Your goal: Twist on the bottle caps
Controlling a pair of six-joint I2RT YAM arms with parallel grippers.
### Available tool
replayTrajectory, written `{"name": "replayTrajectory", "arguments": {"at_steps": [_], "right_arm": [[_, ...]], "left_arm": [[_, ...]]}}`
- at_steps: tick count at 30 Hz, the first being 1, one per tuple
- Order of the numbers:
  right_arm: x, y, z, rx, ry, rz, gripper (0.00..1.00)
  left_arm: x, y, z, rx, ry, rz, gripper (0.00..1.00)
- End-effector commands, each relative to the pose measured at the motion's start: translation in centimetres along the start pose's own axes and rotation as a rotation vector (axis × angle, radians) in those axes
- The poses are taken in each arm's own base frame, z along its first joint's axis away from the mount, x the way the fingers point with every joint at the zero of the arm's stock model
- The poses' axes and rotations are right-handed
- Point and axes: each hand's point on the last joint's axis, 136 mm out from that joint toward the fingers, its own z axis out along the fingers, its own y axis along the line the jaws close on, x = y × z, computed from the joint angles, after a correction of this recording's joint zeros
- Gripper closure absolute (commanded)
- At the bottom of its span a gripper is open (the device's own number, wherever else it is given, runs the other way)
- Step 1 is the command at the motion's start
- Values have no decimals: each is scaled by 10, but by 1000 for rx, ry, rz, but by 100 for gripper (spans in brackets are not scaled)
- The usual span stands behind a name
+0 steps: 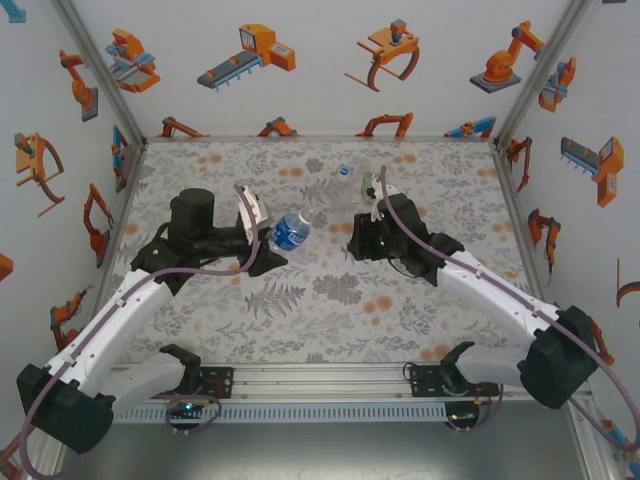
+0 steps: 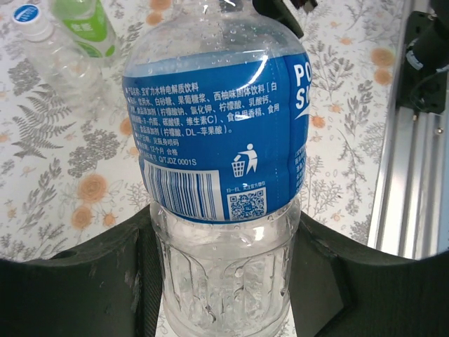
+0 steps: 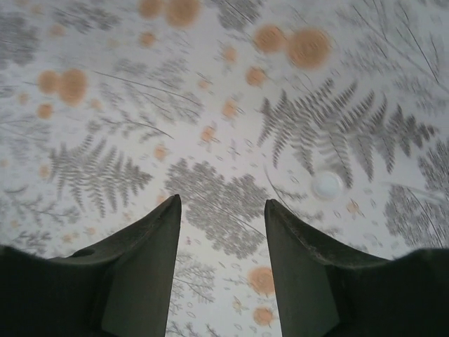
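My left gripper (image 2: 224, 228) is shut on the lower body of the clear bottle with the blue label (image 2: 217, 133), which it holds tilted above the table (image 1: 290, 232). The bottle's top runs out of the left wrist view. Over the tablecloth my right gripper (image 3: 223, 201) stands open with nothing between its fingers (image 3: 151, 246). A small white bottle cap (image 3: 327, 184) lies on the cloth just beyond and right of its right finger. The green bottle (image 1: 369, 185) and the plain clear bottle (image 1: 347, 172) stand behind the right gripper (image 1: 360, 240). The clear bottle has a blue-and-white cap (image 2: 27, 12) on it.
The table (image 1: 330, 300) carries a grey fern cloth with orange flowers. White walls with robot pictures close in the left, back and right sides. An aluminium rail (image 1: 320, 380) with both arm bases runs along the near edge.
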Motion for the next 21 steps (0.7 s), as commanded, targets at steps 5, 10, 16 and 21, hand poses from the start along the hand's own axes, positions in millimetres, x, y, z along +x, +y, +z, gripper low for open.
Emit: {"name": "replayTrajectory", "arguments": {"at_steps": [5,10,16,21], "right_arm": [[24,-52,16,189,137,127,57],[31,-67,37,231,193,130,50],[34,-75,59,274,241,118,48],[39,-86,72,320,270,87,48]], "left_arm": [[-7,10,-2,-52,-30,6,82],[-6,11,2,-47,-21,-12,83],[0,15,6,-51,-2,-42,83],[1,16,8,-40,17,-59,82]]}}
